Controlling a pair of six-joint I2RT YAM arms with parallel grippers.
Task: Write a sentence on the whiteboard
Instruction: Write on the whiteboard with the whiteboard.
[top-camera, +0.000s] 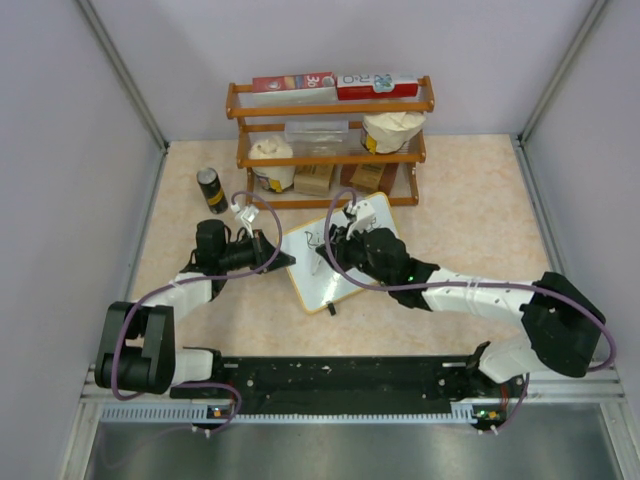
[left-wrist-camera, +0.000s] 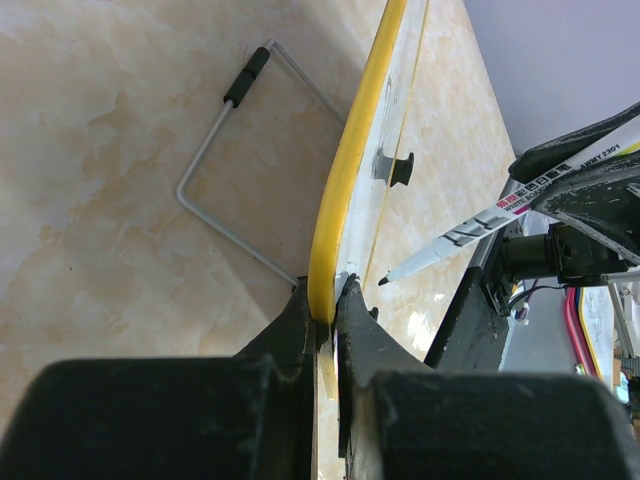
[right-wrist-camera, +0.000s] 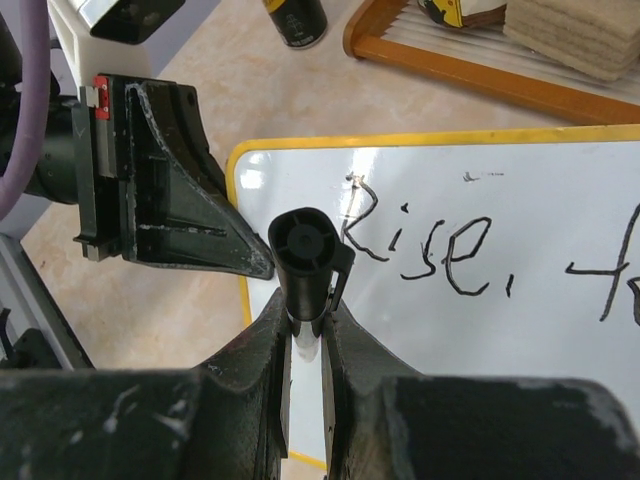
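from the top camera we have the whiteboard (top-camera: 345, 275) lying tilted on the table (top-camera: 470, 210) in front of the wooden rack (top-camera: 330, 105), caught between both arms: the left gripper (top-camera: 283, 259) sits at its left edge and the right gripper (top-camera: 335, 248) hovers over its upper face. the rack carries two red-and-white boxes (top-camera: 335, 83) on top, two white-topped tubs (top-camera: 271, 152) on the shelves below and brown packs (top-camera: 315, 180) at the bottom; a dark can (top-camera: 211, 190) stands just left of it. over to the left wrist now, and we see those fingers pinched tight on the board's yellow frame. the board is edge-on here, and a bent wire leg (left-wrist-camera: 225, 170) with a black sleeve shows on the table past it. the marker (left-wrist-camera: 470, 228) slants in from the right, tip near the white face; we cannot tell if it touches. on to the right wrist: its fingers are clamped on the marker's white barrel, over the board's left part. the sentence (right-wrist-camera: 425, 250) reads "rise," in black script, then the start of another word cut off by the picture edge.
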